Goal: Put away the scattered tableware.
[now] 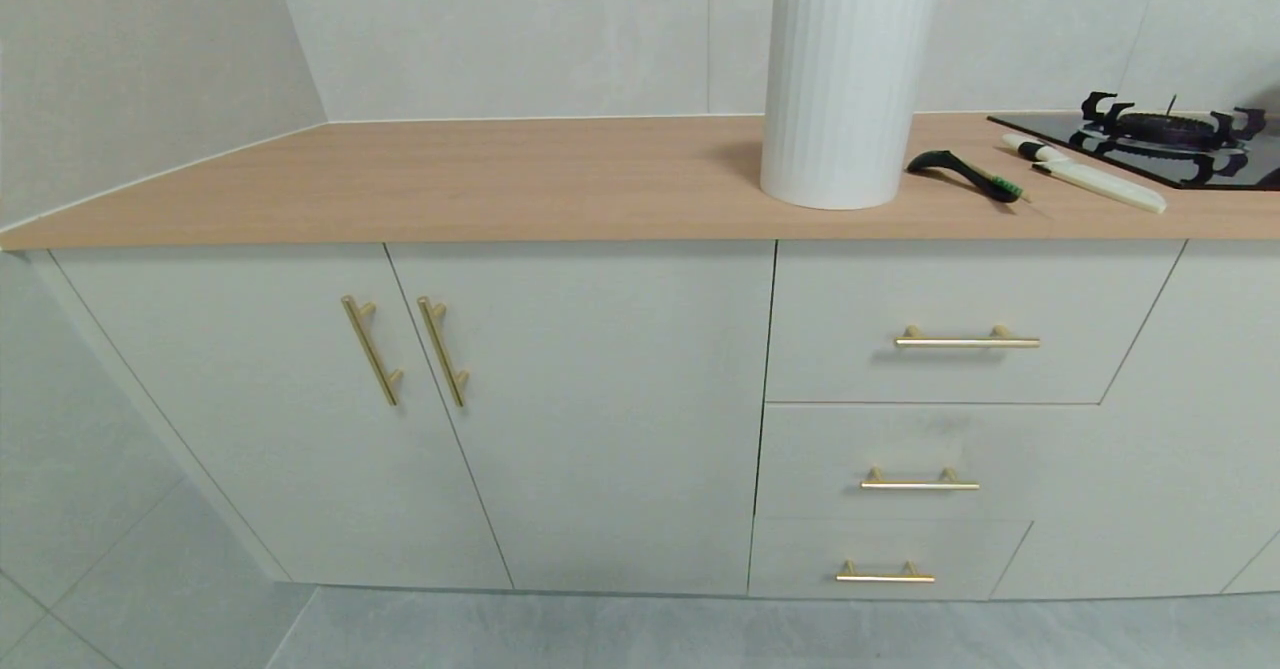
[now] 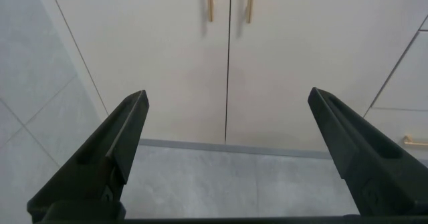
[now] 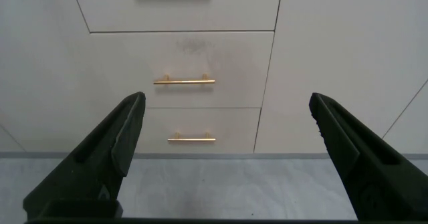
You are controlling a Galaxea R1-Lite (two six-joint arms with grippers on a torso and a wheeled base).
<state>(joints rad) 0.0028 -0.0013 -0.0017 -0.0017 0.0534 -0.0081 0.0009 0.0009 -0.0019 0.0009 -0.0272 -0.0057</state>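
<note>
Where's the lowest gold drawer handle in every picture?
Head view: the thin gold bar handle of the lowest drawer sits just above the grey floor, under the middle drawer's handle.
Right wrist view: it lies framed by the open right claw, below that middle handle.
Left wrist view: a gold bar at the picture's edge, near the floor, is probably it.
Shared landmark: the grey floor.

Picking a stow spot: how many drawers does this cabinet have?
3, in one stack below the white container: top drawer, middle drawer, bottom drawer. More may lie past the right edge.
</note>
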